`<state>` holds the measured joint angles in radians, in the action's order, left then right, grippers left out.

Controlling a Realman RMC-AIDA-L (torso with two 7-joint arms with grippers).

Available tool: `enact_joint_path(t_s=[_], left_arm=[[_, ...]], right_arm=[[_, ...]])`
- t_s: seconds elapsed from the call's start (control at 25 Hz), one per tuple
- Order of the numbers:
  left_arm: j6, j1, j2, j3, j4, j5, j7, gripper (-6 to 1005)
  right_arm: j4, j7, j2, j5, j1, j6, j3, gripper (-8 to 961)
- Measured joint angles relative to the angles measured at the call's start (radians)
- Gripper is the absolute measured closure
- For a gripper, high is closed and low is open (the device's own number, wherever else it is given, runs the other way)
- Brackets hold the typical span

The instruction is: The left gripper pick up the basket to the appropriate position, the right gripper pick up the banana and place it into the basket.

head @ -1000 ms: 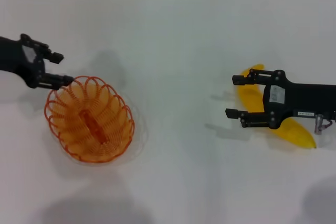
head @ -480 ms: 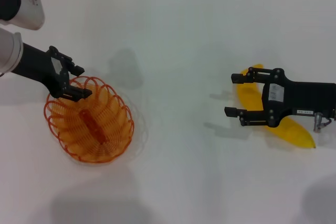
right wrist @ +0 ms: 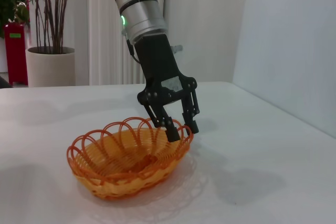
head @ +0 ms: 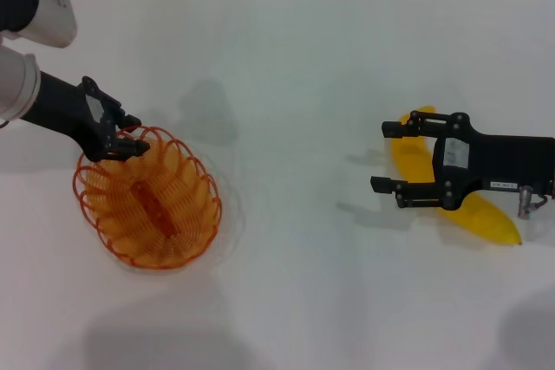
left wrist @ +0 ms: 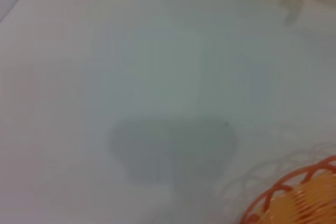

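Left gripper [head: 124, 135] straddles the basket [head: 149, 199] rim at left of the head view — fingers apart, one inside, one outside. Nothing lies in the basket. Right gripper [head: 388, 157] hovers at right, fingers spread wide, over the banana [head: 486, 214] on the white table [head: 295, 67].
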<state>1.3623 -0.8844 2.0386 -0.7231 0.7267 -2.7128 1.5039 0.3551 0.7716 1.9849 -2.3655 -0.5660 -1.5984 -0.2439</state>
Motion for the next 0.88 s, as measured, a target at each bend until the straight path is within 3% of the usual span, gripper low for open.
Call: enact_joint_path(t_s=[0.2, 0.88], left_arm=[[-0.018, -0.001, 0.000, -0.048, -0.015, -0.002, 0.027, 710], [-0.039, 0.002, 0.001, -0.061, -0.002, 0.002, 0.043, 905]], right_arm=[[-0.001, 0.000, 0.000, 0.000, 0.000, 0.000, 0.000, 168], [-0.001, 0.000, 0.000, 0.002, 0.007, -0.001, 0.005, 168]])
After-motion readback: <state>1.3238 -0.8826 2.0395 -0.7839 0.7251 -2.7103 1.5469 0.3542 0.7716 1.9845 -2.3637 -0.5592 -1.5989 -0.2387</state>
